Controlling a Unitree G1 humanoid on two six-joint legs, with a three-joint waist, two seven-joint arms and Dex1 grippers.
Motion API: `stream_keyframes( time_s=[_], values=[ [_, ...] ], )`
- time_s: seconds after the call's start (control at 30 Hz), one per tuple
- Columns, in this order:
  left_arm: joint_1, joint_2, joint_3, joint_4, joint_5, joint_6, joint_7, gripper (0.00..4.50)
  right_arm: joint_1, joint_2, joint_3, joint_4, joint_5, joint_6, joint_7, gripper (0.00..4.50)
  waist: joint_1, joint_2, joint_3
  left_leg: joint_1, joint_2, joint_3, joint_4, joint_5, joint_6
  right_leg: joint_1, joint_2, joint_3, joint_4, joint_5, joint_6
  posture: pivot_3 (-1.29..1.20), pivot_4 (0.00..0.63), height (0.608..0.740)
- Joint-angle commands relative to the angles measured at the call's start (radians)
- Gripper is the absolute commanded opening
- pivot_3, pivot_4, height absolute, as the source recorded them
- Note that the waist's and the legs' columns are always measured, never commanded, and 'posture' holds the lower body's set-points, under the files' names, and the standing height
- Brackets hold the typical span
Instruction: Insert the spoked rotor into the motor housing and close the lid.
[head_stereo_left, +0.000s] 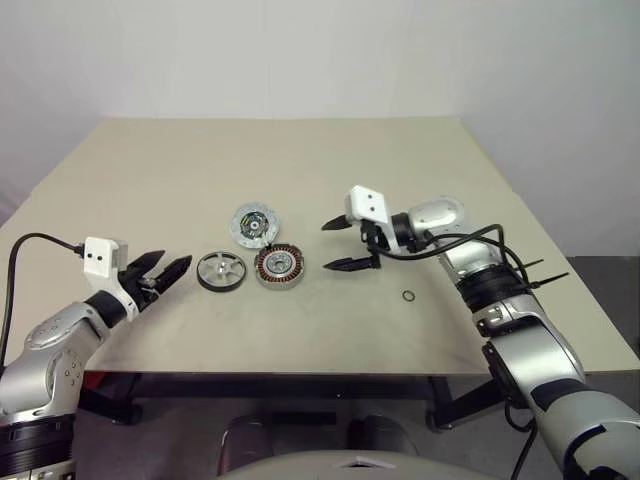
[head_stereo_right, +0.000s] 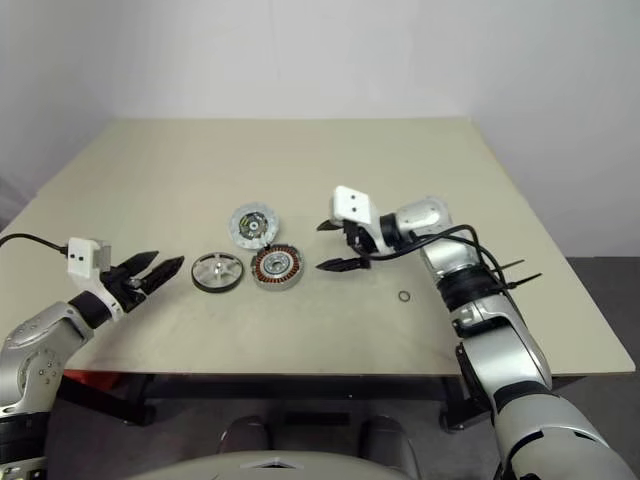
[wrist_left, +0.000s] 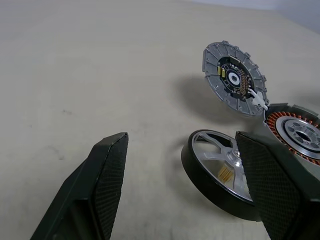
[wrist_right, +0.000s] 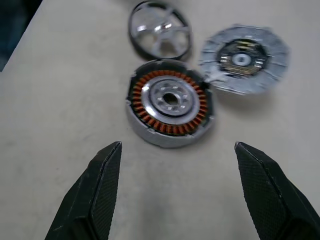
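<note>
The spoked rotor (head_stereo_left: 220, 270), silver with a black rim, lies flat on the table. Just to its right sits the motor housing (head_stereo_left: 279, 265) with copper windings around a silver centre. Just behind them lies the lid (head_stereo_left: 255, 224), a grey disc with a dark patterned centre. My left gripper (head_stereo_left: 163, 273) is open, low over the table just left of the rotor, pointing at it. My right gripper (head_stereo_left: 340, 245) is open to the right of the housing, pointing left at it, with nothing between its fingers. The housing (wrist_right: 169, 102) lies ahead of that gripper (wrist_right: 177, 187) in the right wrist view.
A small black ring (head_stereo_left: 408, 296) lies on the tan table (head_stereo_left: 300, 170) to the right of the parts, left of my right forearm. A black cable runs off my left wrist at the table's left edge.
</note>
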Motion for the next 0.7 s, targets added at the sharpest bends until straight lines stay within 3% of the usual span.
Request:
stream_keyframes(
  time_s=[0.03,0.47,0.7],
  values=[
    [-0.016,0.003,0.009,-0.012,0.003,-0.021,0.004,3.64,-0.059,0.025,0.073,0.056,-0.064,-0.144,0.054,4.10,0.000,0.000,0.000,0.000,0.000,0.000,0.000,0.000,0.000,0.000,0.000,0.000,0.000,0.000,0.000,0.00,0.000,0.740],
    [-0.011,-0.007,0.000,-0.014,0.016,-0.030,0.021,3.64,-0.393,0.147,0.194,0.492,-0.308,-0.520,-0.026,4.10,-0.009,0.001,0.001,-0.002,0.001,0.000,0.005,-0.001,0.001,-0.003,0.000,0.000,0.006,0.000,0.000,0.00,0.000,0.740],
    [-0.035,-0.015,-0.012,0.010,0.033,-0.043,0.027,3.64,-0.498,0.180,0.280,0.595,-0.443,-0.693,-0.040,4.10,-0.028,0.001,0.001,-0.003,0.001,-0.001,0.007,-0.001,0.001,-0.003,0.000,0.000,0.007,0.000,0.000,0.00,0.000,0.740]
  ],
)
